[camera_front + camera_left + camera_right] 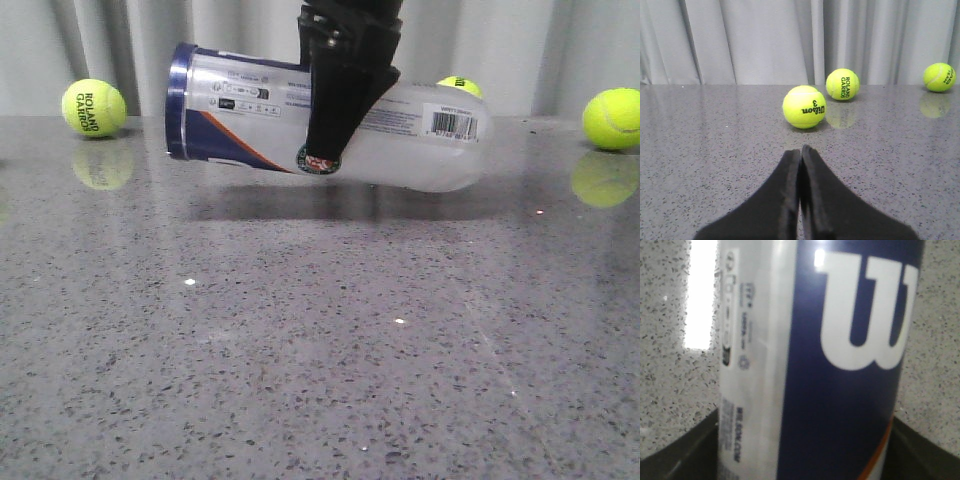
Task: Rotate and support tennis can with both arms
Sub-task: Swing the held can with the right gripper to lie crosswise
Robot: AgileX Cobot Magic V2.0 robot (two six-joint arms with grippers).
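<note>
Front view: right gripper (pixel 335 125) reaching down from above and clamping the tennis can (pixel 325 118) near its middle, black angular fingers tapering across the clear-white tube. Holding it lifted off the grey speckled worktop (pixel 300 350), nearly horizontal, navy-rimmed end to the left and slightly higher, rounded closed end with the barcode to the right and drooping a little. Casting a shadow and a faint reflection on the polished stone below. Sitting well apart at the back: three yellow-green tennis balls (pixel 94 107), one half hidden behind the can. Judging the step as mid-rotation, one arm carrying the whole load.

Left wrist view: left gripper (pixel 801 155) hovering low over the worktop with fingers pressed together, gripping nothing, pointing toward fuzzy felt balls, the nearest one printed Wilson (pixel 804 107). No can showing here. Needing next, probably, to stay still and closed while the right gripper lowers the tube onto the worktop.

Right wrist view: filling the frame with the smooth glossy cylinder, navy panel with a large white W, small print along the clear strip, black fingers (pixel 685 450) flanking both sides, touching it.
</note>
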